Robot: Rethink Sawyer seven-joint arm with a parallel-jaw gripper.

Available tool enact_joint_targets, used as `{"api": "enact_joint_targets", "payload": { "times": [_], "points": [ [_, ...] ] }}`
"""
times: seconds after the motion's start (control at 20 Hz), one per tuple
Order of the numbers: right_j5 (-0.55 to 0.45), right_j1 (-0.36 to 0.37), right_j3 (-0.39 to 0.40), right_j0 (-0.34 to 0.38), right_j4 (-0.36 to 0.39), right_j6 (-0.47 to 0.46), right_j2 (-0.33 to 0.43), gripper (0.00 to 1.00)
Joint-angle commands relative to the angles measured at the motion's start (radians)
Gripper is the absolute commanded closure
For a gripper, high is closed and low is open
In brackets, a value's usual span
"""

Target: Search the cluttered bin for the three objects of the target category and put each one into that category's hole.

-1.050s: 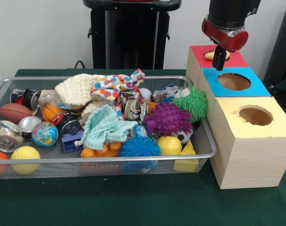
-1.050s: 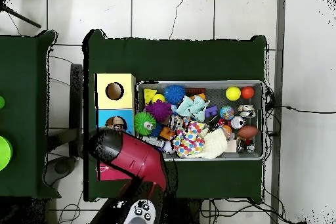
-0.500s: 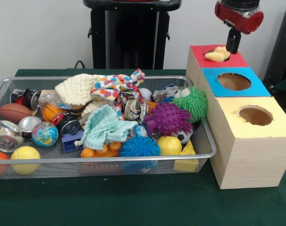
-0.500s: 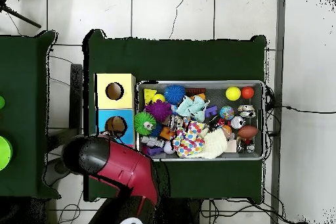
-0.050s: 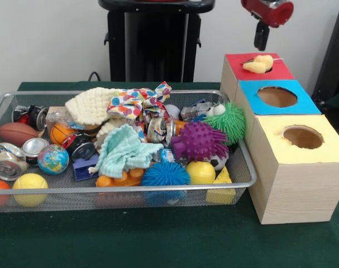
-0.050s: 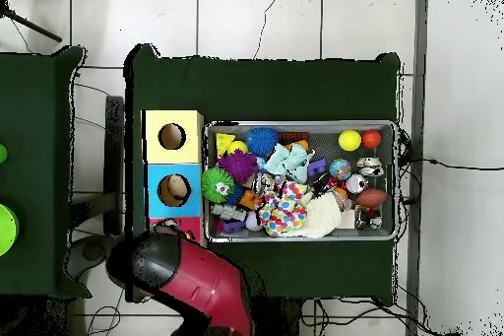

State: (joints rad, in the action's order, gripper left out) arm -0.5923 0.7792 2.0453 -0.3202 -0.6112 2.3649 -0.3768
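Note:
A small pale-yellow toy [image 5: 257, 63] lies on top of the red box [image 5: 282, 72], over its hole and tilted, not dropped in. My gripper [image 5: 261, 42] hangs well above it near the top edge, closed and empty, seen side-on. The wire bin [image 5: 130, 189] to the left holds a heap of toys, among them a purple spiky ball [image 5: 199, 140], a green spiky ball [image 5: 232, 120], a blue spiky ball [image 5: 165, 173] and a mint cloth [image 5: 123, 149]. From overhead, my red arm [image 6: 192, 275] covers the red box and the gripper.
The blue box [image 5: 303, 104] and the yellow box [image 5: 332, 149] stand in a row with the red one, right of the bin, each with a round hole. In the bin also lie cans [image 5: 7, 160], a globe ball [image 5: 52, 158], yellow balls and a patterned cloth [image 5: 137, 101].
My gripper moved away from the yellow toy on the red box and rose straight up. Overhead, the arm swung back off the blue box.

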Motion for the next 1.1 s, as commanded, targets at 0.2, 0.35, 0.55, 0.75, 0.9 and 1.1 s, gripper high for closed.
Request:
{"api": "enact_joint_targets", "payload": {
  "times": [0.2, 0.35, 0.55, 0.75, 0.9, 1.1],
  "points": [
    [0.292, 0.063, 0.314, 0.188, 0.013, -0.056, 0.235, 1.00],
    [0.325, 0.069, 0.334, 0.204, 0.036, -0.010, 0.267, 1.00],
    [0.359, 0.057, 0.336, 0.210, 0.044, 0.050, 0.305, 1.00],
    [0.292, 0.038, 0.267, 0.145, 0.047, 0.121, 0.263, 1.00],
    [0.208, 0.044, 0.219, 0.098, 0.059, 0.160, 0.215, 1.00],
    [0.117, 0.054, 0.173, 0.067, 0.079, 0.184, 0.172, 1.00]
  ]
}}
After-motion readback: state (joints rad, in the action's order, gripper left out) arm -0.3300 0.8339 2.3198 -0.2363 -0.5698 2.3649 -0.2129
